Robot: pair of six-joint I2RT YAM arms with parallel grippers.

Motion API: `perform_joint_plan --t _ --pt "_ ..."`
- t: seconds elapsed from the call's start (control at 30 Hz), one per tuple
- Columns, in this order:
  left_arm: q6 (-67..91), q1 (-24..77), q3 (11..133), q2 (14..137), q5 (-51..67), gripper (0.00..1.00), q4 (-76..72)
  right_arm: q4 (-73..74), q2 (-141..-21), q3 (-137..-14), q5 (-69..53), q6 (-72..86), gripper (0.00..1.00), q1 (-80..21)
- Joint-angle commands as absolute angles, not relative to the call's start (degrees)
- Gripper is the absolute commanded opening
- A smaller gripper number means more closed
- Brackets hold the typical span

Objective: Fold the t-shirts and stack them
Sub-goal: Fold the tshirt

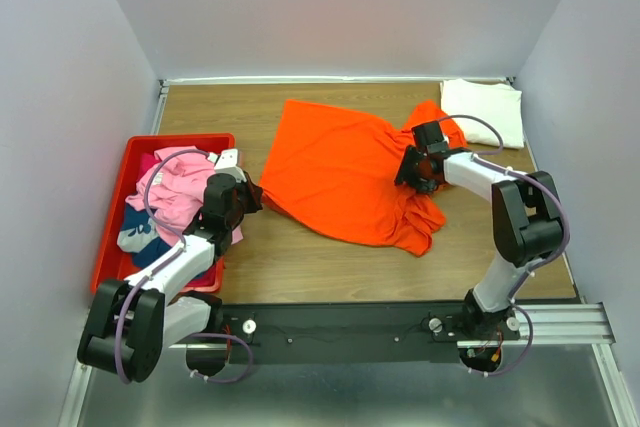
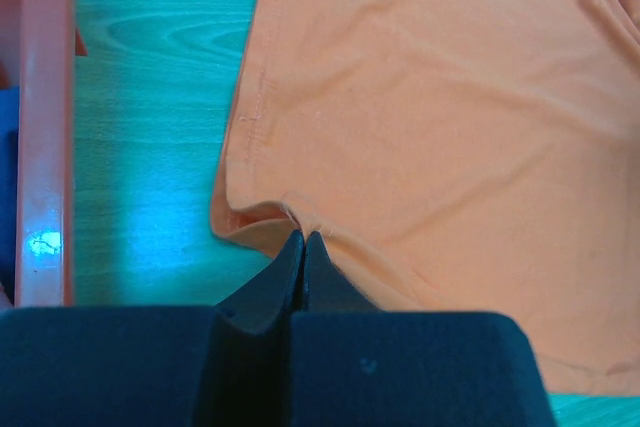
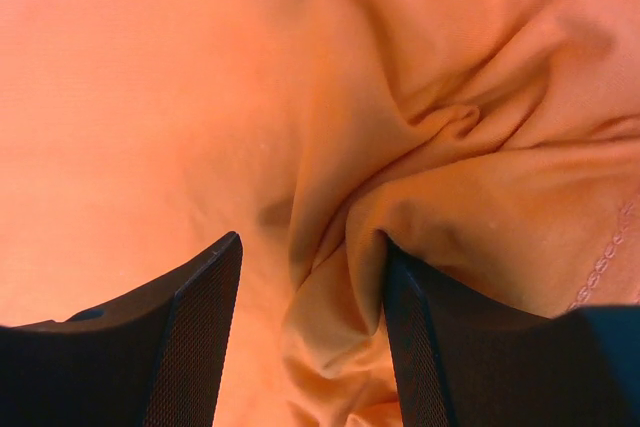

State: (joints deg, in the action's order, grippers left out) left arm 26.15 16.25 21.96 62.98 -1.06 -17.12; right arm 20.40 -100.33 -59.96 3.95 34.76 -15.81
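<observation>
The bright orange t-shirt [image 1: 335, 167] lies loosely spread and wrinkled in the middle of the table. My left gripper [image 1: 255, 195] is shut on its near-left edge; in the left wrist view the closed tips [image 2: 303, 239] pinch a fold of the orange cloth [image 2: 450, 127]. My right gripper [image 1: 405, 169] is open over the bunched right side of the shirt; in the right wrist view [image 3: 310, 242] a ridge of orange cloth [image 3: 150, 97] lies between its fingers [image 3: 205, 317]. A cream-white t-shirt [image 1: 485, 112] lies folded at the far right corner.
A red plastic bin [image 1: 115, 217] stands at the left table edge, holding a pink shirt [image 1: 175, 187] and dark blue cloth [image 1: 140, 242]. Its wall [image 2: 45, 127] shows close to the left gripper. Grey walls enclose the wooden table [image 1: 330, 267].
</observation>
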Motion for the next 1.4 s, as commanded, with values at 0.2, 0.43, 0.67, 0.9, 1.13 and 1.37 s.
perform_joint_plan --t 0.2,0.43,0.67,0.9,1.13,1.37 --pt "25.58 15.91 22.15 63.28 -2.64 0.0 -18.28 25.3 -85.89 -59.07 7.99 37.0 0.68 -16.79" --pt "25.49 15.82 22.15 62.93 -2.37 0.0 -18.37 32.61 -75.68 -50.48 10.37 37.53 0.68 -16.7" --pt "25.49 15.82 21.88 62.58 -2.29 0.0 -18.37 32.96 -75.67 -42.63 13.87 39.37 0.68 -16.7" --pt "25.58 15.82 21.62 62.22 -2.37 0.0 -18.28 32.78 -75.94 -41.31 14.85 40.08 0.68 -16.7" --pt "25.58 15.91 21.71 62.4 -2.29 0.0 -18.28 31.82 -78.92 -40.69 17.4 38.85 0.67 -16.7" --pt "25.58 15.82 21.62 62.05 -2.37 0.0 -18.37 29.88 -80.68 -41.92 16.53 35.95 0.4 -16.61"
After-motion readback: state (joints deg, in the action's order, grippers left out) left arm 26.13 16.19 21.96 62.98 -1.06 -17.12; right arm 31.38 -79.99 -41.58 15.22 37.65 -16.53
